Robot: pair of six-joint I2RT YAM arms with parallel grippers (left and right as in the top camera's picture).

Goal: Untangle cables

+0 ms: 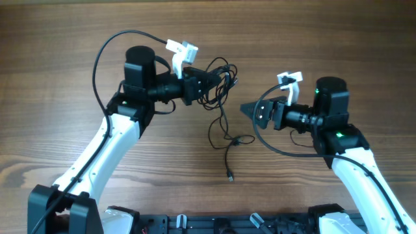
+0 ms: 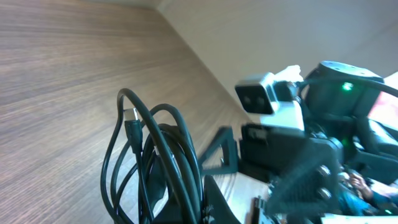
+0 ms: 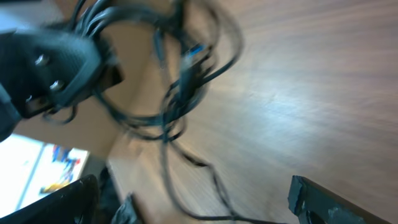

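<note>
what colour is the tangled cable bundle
Black. The cables show best in the left wrist view, up close against the pale wood.

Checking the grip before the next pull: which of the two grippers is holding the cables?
The left gripper: it is shut on the bunched cables, with one strand hanging loose below. The right gripper is open, apart from them, holding nothing.

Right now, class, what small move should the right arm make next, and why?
Probably bring the open right gripper to the strand trailing from the bundle of thin black cables and pinch it: the left gripper is shut on that bundle, and the right one stands apart, holding nothing.
</note>
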